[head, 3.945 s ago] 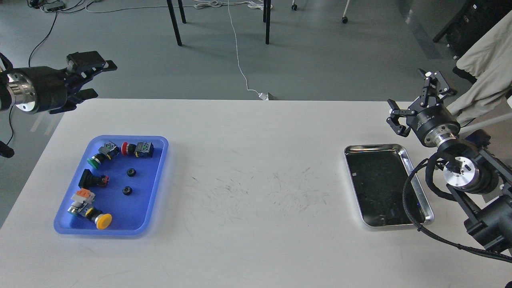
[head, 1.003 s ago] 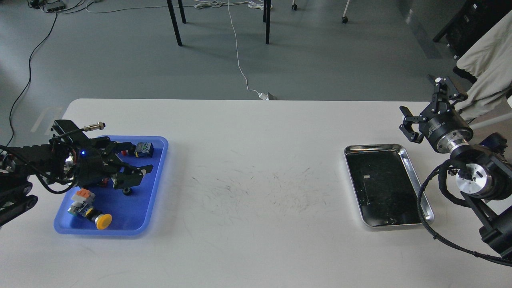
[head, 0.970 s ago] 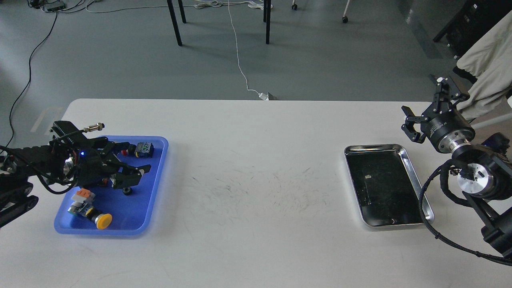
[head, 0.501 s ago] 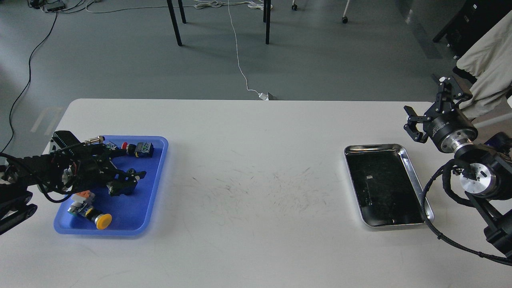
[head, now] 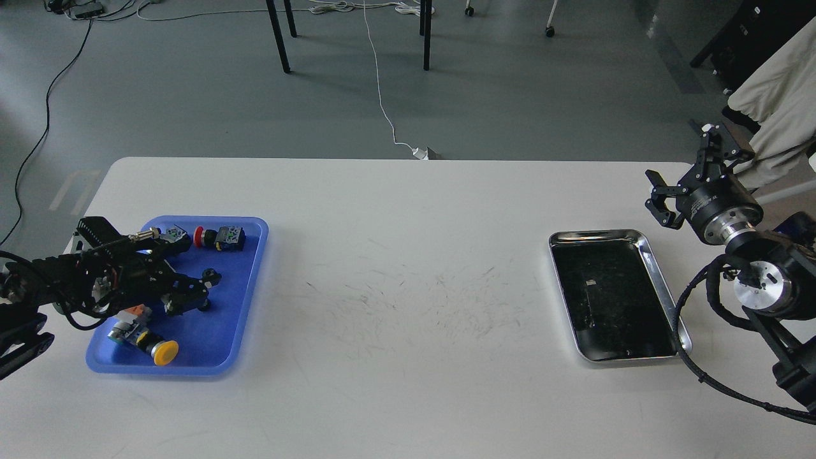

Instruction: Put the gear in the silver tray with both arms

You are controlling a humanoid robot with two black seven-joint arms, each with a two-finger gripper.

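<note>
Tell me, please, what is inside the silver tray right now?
The silver tray holds no gear; only its dark, scuffed, reflective floor shows. A black cable crosses its right rim, hiding a little of that edge.

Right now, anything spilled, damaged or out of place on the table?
Nothing stands out. The parts sit inside the blue tray, where the left gripper is low over them. The silver tray lies flat, holding no parts. The table shows only scuff marks.

We look from head height, forward and down over the whole white bench (head: 408, 268), floor beyond it.
</note>
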